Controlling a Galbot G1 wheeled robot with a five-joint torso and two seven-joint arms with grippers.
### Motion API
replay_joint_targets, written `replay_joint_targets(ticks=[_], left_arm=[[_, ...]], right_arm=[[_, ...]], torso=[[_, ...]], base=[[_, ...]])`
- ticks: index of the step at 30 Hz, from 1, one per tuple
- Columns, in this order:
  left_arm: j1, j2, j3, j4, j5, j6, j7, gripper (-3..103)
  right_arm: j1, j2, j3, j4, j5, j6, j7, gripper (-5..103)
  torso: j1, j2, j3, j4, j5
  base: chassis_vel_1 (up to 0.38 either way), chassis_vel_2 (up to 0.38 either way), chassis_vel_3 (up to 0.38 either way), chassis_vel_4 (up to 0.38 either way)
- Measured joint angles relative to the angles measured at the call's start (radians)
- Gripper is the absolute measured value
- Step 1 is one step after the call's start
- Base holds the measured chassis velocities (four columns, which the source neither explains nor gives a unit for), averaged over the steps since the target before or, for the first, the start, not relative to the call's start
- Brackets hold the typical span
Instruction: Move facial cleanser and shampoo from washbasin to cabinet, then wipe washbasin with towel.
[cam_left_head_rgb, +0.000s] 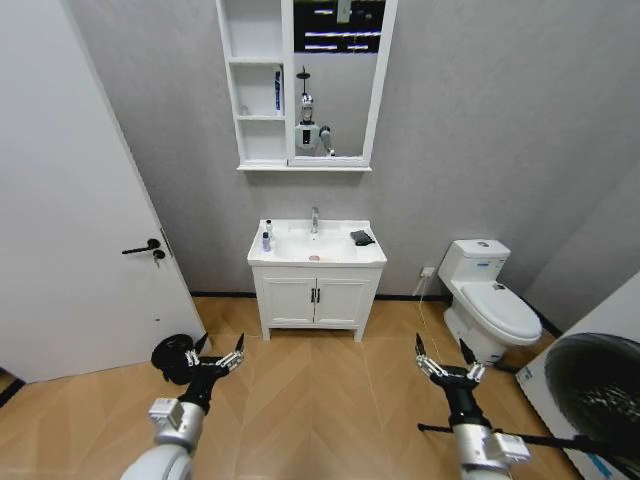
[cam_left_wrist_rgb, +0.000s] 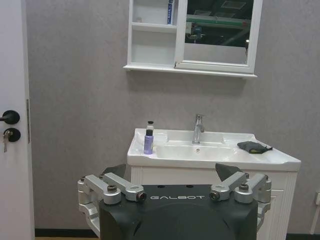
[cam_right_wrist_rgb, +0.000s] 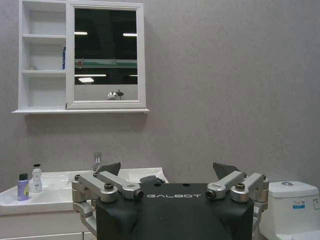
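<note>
Two bottles (cam_left_head_rgb: 266, 236) on the washbasin (cam_left_head_rgb: 330, 258), towel (cam_left_head_rgb: 362, 237) unused, cabinet (cam_left_head_rgb: 257, 100) awaiting them. Left gripper (cam_left_head_rgb: 214, 360) and right gripper (cam_left_head_rgb: 446, 364) well short, jaws apart, empty. Nothing done.

Even, soft overhead light, ceiling strips reflected in the mirror (cam_left_head_rgb: 338, 70); faint shadow under the cabinet (cam_left_head_rgb: 262, 85); head view bows at edges.

The washbasin (cam_left_head_rgb: 316, 250) sat against the far wall, the cabinet (cam_left_head_rgb: 258, 90) hung above it. Two bottles (cam_left_head_rgb: 266, 236) stood at the basin's left edge, the towel (cam_left_head_rgb: 362, 238) lay on its right corner, and a toilet (cam_left_head_rgb: 488, 300) stood to the right.
</note>
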Motion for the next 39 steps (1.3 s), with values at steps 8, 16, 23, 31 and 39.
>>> replay_joint_targets(ticks=[8,16,23,31,39], left_arm=[[-0.007,0.000,0.001,0.018,0.000,0.000,0.000,98],[-0.005,-0.010,0.001,0.015,-0.001,0.000,0.001,98],[-0.006,-0.025,0.007,0.020,0.007,-0.001,0.001,98],[-0.007,-0.027,0.018,0.024,0.015,-0.002,0.002,98],[-0.002,-0.030,0.023,0.027,0.023,-0.003,0.004,98]], right_arm=[[0.010,0.011,-0.008,0.012,-0.008,-0.009,0.001,100],[0.001,0.017,-0.008,0.012,-0.013,-0.008,0.001,100],[0.000,0.019,-0.009,0.013,-0.016,-0.007,0.001,100],[0.004,0.024,-0.011,0.013,-0.019,-0.004,-0.005,100],[0.008,0.027,-0.017,0.008,-0.020,0.001,-0.009,100]], torso=[[0.000,0.000,0.000,0.0000,0.0000],[0.000,0.000,0.000,0.0000,0.0000],[0.000,0.000,0.000,0.0000,0.0000],[0.000,0.000,0.000,0.0000,0.0000],[0.000,0.000,0.000,0.0001,0.0001]], base=[[0.000,0.000,0.000,0.000],[0.000,0.000,0.000,0.000],[0.000,0.000,0.000,0.000],[0.000,0.000,0.000,0.000],[-0.017,0.013,0.013,-0.009]])
